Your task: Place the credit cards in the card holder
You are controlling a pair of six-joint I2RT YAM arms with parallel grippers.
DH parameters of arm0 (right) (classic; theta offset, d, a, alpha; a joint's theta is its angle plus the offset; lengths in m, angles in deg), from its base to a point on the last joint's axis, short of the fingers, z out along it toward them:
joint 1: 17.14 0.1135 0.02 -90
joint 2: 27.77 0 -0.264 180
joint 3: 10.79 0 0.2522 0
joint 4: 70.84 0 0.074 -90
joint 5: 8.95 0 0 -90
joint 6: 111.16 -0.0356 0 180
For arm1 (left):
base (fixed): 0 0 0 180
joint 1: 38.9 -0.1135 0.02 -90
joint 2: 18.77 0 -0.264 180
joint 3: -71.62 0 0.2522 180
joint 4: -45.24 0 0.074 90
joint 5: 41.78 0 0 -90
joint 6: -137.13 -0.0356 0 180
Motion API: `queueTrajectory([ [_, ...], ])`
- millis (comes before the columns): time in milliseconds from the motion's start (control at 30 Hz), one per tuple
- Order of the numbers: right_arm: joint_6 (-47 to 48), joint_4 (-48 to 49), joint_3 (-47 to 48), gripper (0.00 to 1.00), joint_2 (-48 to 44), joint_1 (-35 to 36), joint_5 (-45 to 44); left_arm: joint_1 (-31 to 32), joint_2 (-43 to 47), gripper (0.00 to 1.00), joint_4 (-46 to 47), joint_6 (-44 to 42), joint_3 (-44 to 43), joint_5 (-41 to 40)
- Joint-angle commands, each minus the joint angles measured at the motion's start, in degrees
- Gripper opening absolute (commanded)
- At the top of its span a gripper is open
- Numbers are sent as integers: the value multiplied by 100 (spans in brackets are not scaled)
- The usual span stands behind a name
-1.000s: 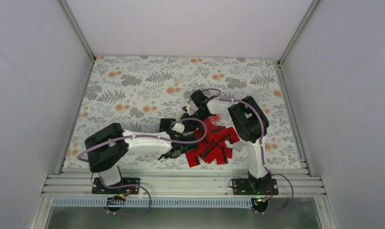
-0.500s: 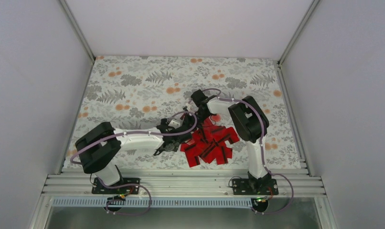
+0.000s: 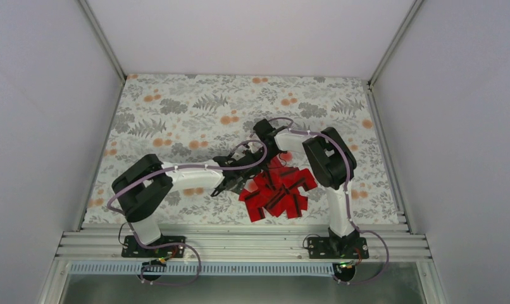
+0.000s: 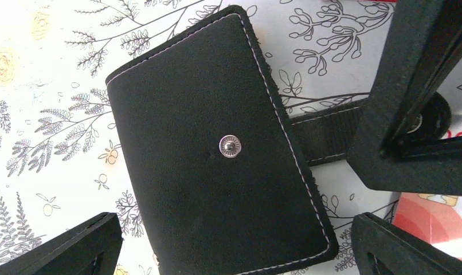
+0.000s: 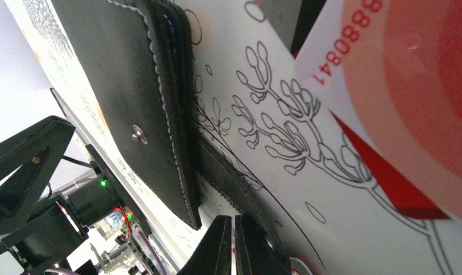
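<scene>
The card holder (image 4: 217,154) is a closed black wallet with a silver snap, lying flat on the flowered cloth. A black strap (image 4: 329,132) runs from its side. My left gripper (image 4: 234,243) hangs over it, open, one finger on each side and neither touching it. My right gripper (image 5: 234,246) is shut, its tips down at the far end of the strap (image 5: 228,177); I cannot tell if it pinches it. The credit cards (image 3: 278,193) lie in a loose red pile just right of my left gripper (image 3: 235,177). In the top view the holder is hidden under the arms.
One card's pink and red face (image 5: 406,86) lies close beside the right gripper (image 3: 260,161). A card corner (image 4: 441,223) shows by the left gripper's right finger. The flowered cloth (image 3: 176,120) covers the table, with walls on three sides and a metal rail (image 3: 240,244) in front.
My left arm has shifted a little and come slightly lower over the holder, and its jaws have opened wide. The right arm has stayed put.
</scene>
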Motion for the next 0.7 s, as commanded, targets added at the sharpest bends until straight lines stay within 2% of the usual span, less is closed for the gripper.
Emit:
queueTrajectory([
  [0,43,-244,104,4,103,-23,-97,3,-116,100,-93,-193,-143,68],
  [233,87,-272,103,4,147,-24,-88,-177,-443,99,-505,138,-253,-386],
  [667,129,-274,40,4,221,-24,-145,-401,108,96,-605,339,-266,-435],
])
